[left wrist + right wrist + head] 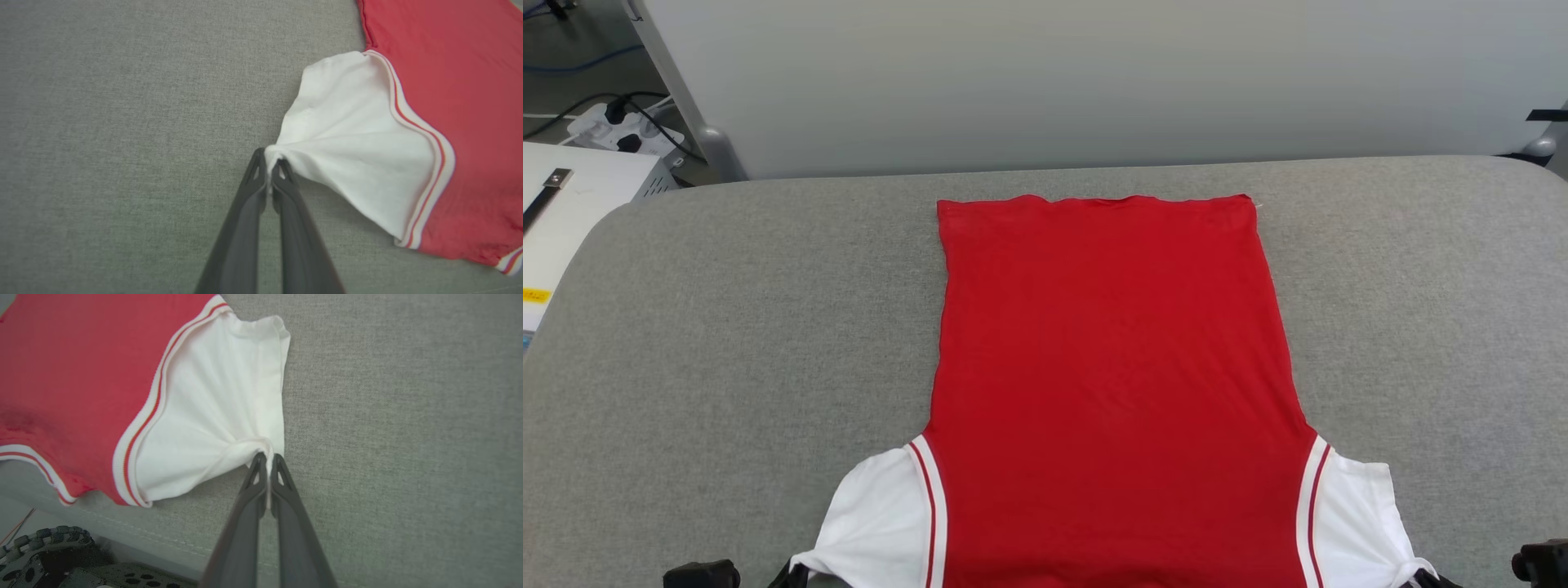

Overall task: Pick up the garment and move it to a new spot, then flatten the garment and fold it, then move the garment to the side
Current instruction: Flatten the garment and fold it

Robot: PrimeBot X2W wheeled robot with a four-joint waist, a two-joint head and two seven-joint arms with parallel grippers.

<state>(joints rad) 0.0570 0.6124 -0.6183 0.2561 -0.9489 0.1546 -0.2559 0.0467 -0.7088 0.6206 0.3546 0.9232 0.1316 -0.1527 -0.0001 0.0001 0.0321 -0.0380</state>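
Garment (1111, 367) lies spread flat: our left gripper (269, 159) and right gripper (267, 457) each clamp a sleeve (347, 122) tip, seemingly pulling it taut.

Left gripper (269, 164): long dark fingers pressed together, tips pinching bunched white sleeve edge of garment (449, 102). Right gripper (268, 459): fingers likewise closed, tips clamped on opposite sleeve edge, held low.

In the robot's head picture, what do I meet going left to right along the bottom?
First grey table → left gripper, jaws shut on the sleeve tip → white sleeve → red T-shirt body → other white sleeve → right gripper, jaws shut on that sleeve's tip.
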